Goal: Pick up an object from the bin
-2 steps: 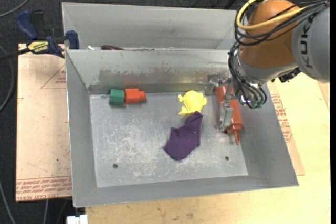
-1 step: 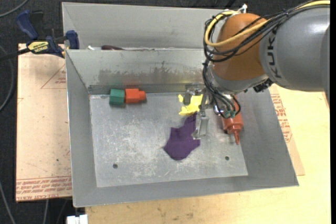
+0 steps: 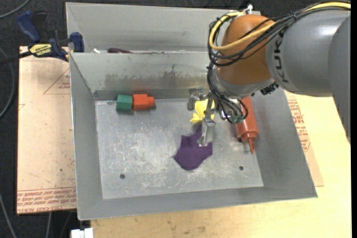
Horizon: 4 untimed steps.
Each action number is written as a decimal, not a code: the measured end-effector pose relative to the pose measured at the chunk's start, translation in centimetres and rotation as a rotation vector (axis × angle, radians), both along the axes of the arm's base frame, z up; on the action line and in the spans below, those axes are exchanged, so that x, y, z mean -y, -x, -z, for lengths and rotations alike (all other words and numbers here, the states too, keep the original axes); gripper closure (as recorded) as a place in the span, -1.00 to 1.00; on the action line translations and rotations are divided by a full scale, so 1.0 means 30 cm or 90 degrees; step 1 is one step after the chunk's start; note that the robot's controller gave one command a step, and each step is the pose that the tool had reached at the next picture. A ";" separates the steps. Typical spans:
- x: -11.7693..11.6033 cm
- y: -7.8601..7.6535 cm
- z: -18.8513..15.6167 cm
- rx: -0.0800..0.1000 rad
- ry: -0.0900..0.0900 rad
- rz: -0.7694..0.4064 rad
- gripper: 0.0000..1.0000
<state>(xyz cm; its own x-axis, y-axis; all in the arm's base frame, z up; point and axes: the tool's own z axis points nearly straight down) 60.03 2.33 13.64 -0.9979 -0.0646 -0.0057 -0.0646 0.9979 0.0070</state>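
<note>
My thick grey metal arm reaches in from the right of the camera view and bends down at the wrist, which wears a rounded orange cover — yellow and black cables loop over its top. Beneath it hangs my slim silver two-finger gripper, pointing downward, set low.

The bin is grey metal, its floor dull and scuffed with pale scratches. The gripper looks like bare, bright metal. Just under it lies a purple piece, matt and soft-looking, like foam or cloth. Near the gripper on the view's right, a red-orange plastic thing shows a slight gloss. Well apart on the left, a green block and an orange block look smooth and matt.
</note>
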 end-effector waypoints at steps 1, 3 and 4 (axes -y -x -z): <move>0.041 0.069 0.218 -0.001 0.004 -0.145 1.00; 0.080 0.082 -0.081 0.001 0.004 -0.156 1.00; 0.080 0.082 -0.081 0.001 0.004 -0.156 1.00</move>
<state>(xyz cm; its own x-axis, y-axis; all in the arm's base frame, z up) 57.58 -0.06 16.07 -0.9526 -0.3041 -0.0063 -0.3041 0.9526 0.0010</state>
